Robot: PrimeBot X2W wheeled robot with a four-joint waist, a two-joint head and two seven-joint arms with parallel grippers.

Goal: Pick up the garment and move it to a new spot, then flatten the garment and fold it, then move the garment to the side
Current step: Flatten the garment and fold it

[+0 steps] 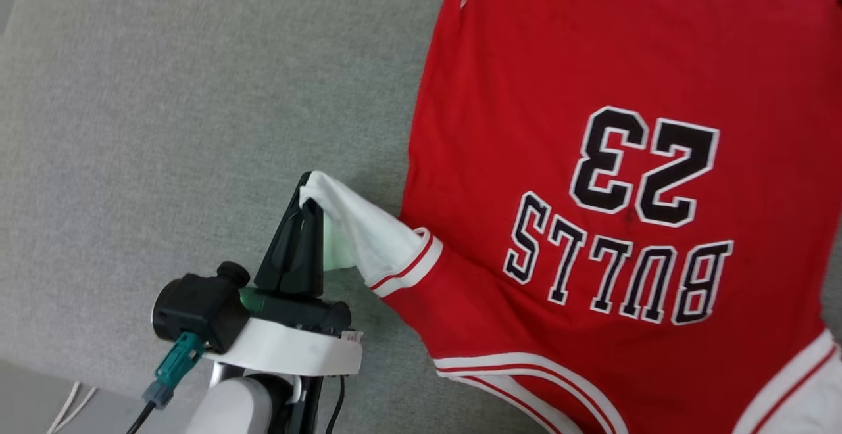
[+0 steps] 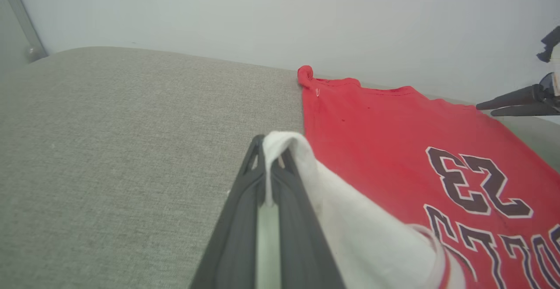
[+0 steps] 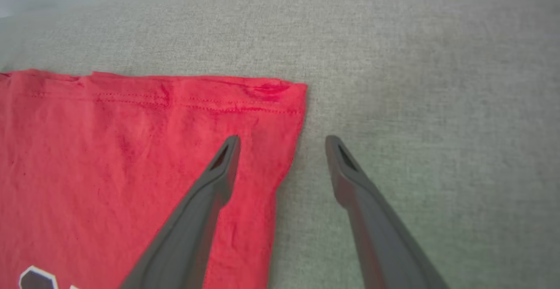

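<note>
The garment [image 1: 592,59] is a red jersey with black "BULLS 23" lettering, spread flat on a grey cushion, lettering upside down in the head view. My left gripper [image 1: 309,194] is shut on the tip of its white sleeve [image 1: 368,237], drawn out to the left off the red body. The left wrist view has the white cloth [image 2: 350,232] pinched between the dark fingers, my left gripper [image 2: 269,146], with the garment [image 2: 372,131] to the right. My right gripper [image 3: 282,142] stands open above the hem corner of the garment [image 3: 131,149], holding nothing.
The grey fabric cushion [image 1: 197,92] runs wide to the left of the jersey. A pale wall [image 2: 262,13] stands behind the cushion's far edge. My right gripper's dark fingers [image 2: 512,103] poke in at the right edge of the left wrist view.
</note>
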